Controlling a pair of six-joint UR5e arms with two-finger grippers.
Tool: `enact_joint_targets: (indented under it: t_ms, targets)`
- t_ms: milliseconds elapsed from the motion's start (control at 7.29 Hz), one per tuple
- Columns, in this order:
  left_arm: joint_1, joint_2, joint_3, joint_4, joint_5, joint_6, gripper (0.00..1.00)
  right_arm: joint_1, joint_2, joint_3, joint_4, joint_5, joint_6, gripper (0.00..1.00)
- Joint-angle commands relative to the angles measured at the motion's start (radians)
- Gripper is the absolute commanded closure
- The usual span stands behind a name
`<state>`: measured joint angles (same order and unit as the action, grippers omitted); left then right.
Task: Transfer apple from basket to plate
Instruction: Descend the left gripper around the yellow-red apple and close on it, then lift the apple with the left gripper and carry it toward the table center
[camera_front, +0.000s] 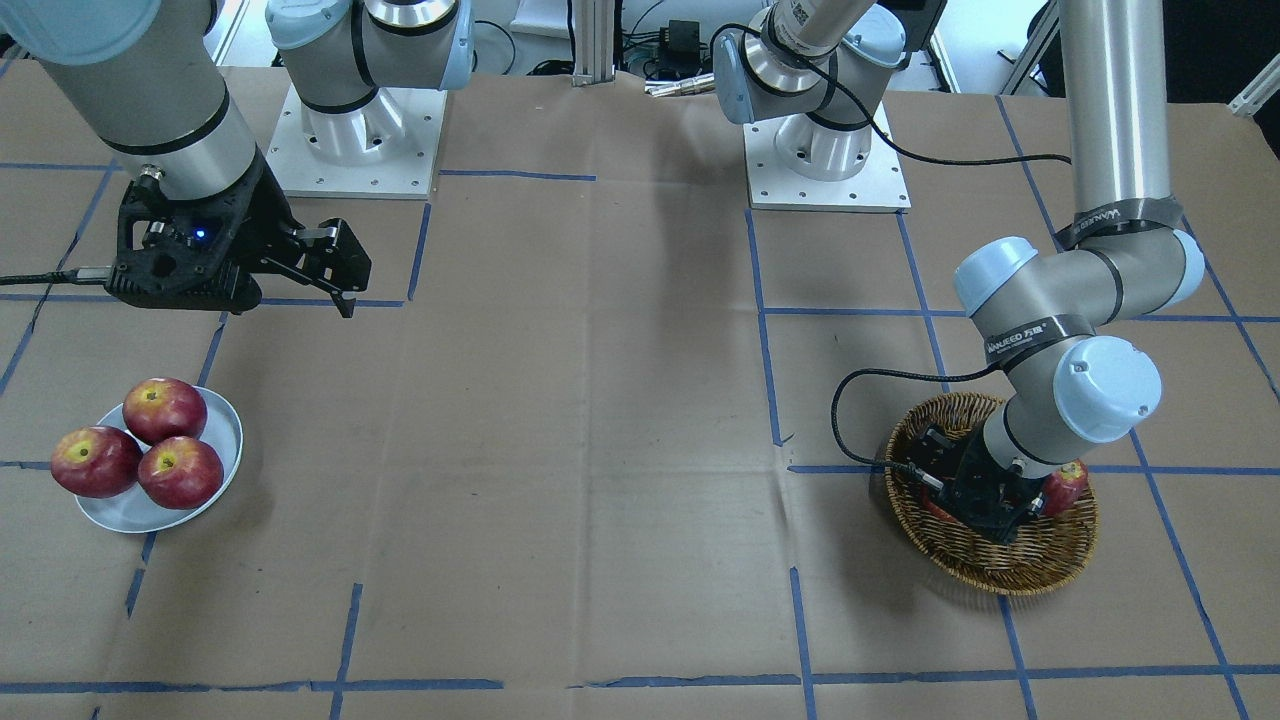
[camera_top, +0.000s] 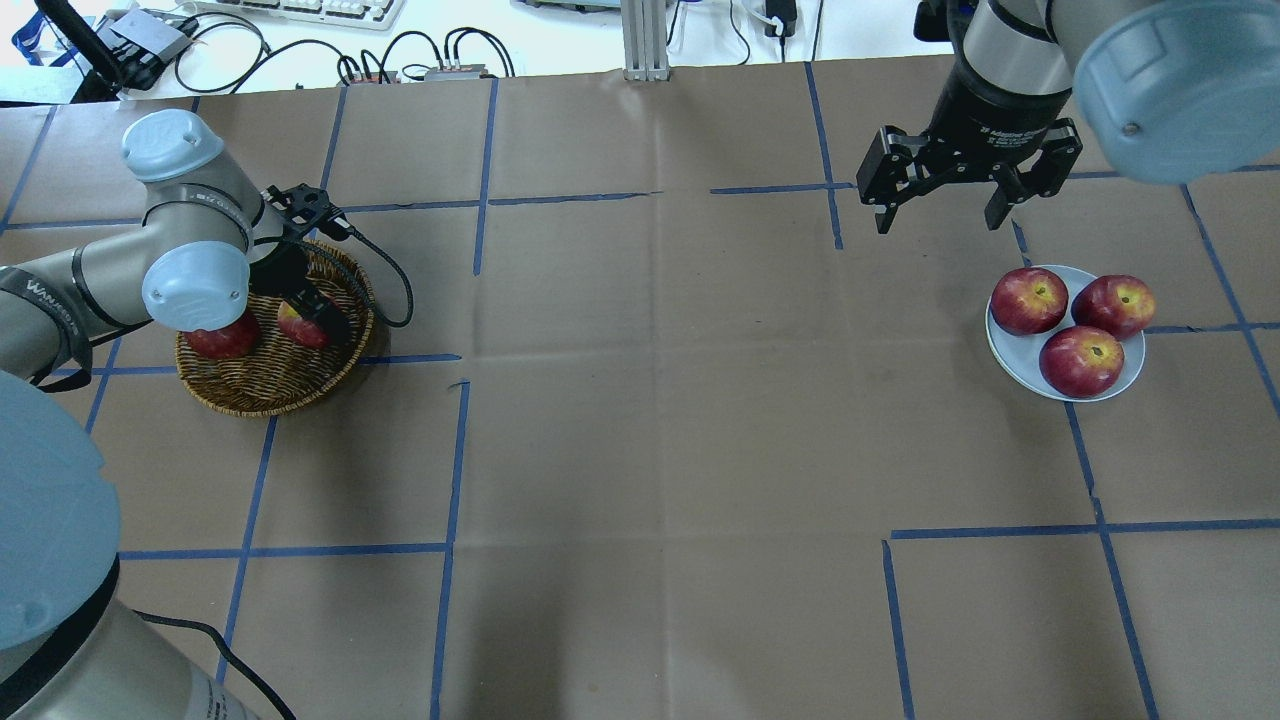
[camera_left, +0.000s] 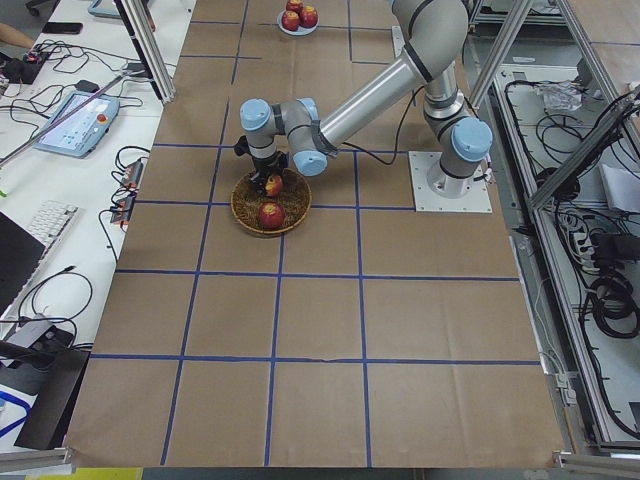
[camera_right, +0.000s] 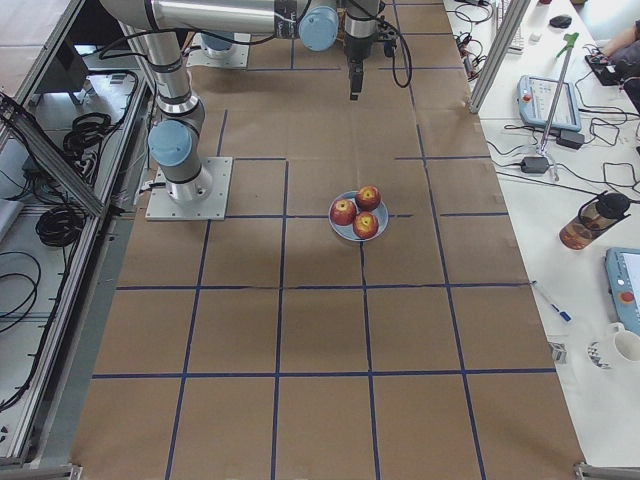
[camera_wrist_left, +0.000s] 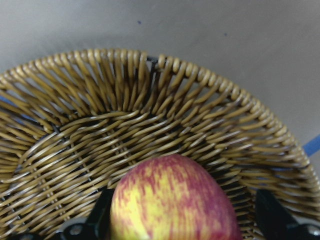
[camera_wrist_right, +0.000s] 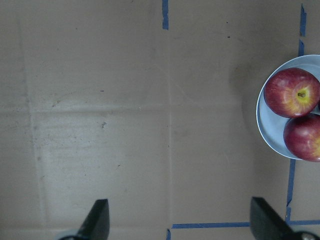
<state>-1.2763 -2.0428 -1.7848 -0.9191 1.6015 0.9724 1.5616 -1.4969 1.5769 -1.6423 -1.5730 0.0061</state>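
Observation:
The streaked red and yellow apple (camera_wrist_left: 172, 200) lies in the wicker basket (camera_top: 270, 400). My left gripper (camera_top: 305, 320) is lowered into the basket and open. Its jaws stand on either side of the apple, the left finger (camera_wrist_left: 100, 215) close against it and the right finger (camera_wrist_left: 270, 215) apart from it. A darker red apple (camera_top: 225, 340) lies beside it in the basket. The pale plate (camera_top: 1010, 355) holds three red apples. My right gripper (camera_top: 940, 205) is open and empty, hovering above the table just beyond the plate.
The basket (camera_front: 1010, 575) and the second apple (camera_front: 1065, 487) show under the left wrist in the front view. The plate (camera_front: 225, 430) sits at the opposite end of the table. Brown paper with blue tape lines covers the table between them.

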Motion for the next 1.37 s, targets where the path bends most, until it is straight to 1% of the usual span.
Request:
enact_joint_targets:
  t_ms: [0,274,411,548,685,823,960,1234]
  targets:
    - [0.000,0.021,0.021,0.000,0.000,-0.012,0.39,0.000,0.000,0.000,0.001,0.001,-0.001,0.00]
    - [-0.027,0.087,0.009,-0.018,-0.005,-0.165,0.39,0.000,0.000,0.000,0.001,0.001,-0.002,0.00]
    - [-0.055,0.117,0.004,-0.058,-0.015,-0.282,0.39,0.000,0.000,0.000,0.001,0.001,-0.002,0.00]
    - [-0.142,0.162,0.005,-0.091,-0.029,-0.434,0.39,0.000,-0.002,0.000,0.001,0.001,-0.003,0.00]
    - [-0.252,0.170,0.021,-0.108,-0.025,-0.616,0.39,0.000,-0.002,0.000,0.001,0.001,-0.003,0.00]
    - [-0.359,0.158,0.027,-0.104,-0.025,-0.793,0.39,0.000,-0.002,0.000,0.001,0.001,-0.003,0.00]
    - [-0.438,0.136,0.059,-0.101,-0.026,-0.919,0.39,-0.001,-0.002,0.000,0.001,0.001,-0.003,0.00]
    - [-0.587,0.009,0.190,-0.109,-0.022,-1.087,0.38,-0.001,-0.002,0.000,0.001,0.001,-0.003,0.00]
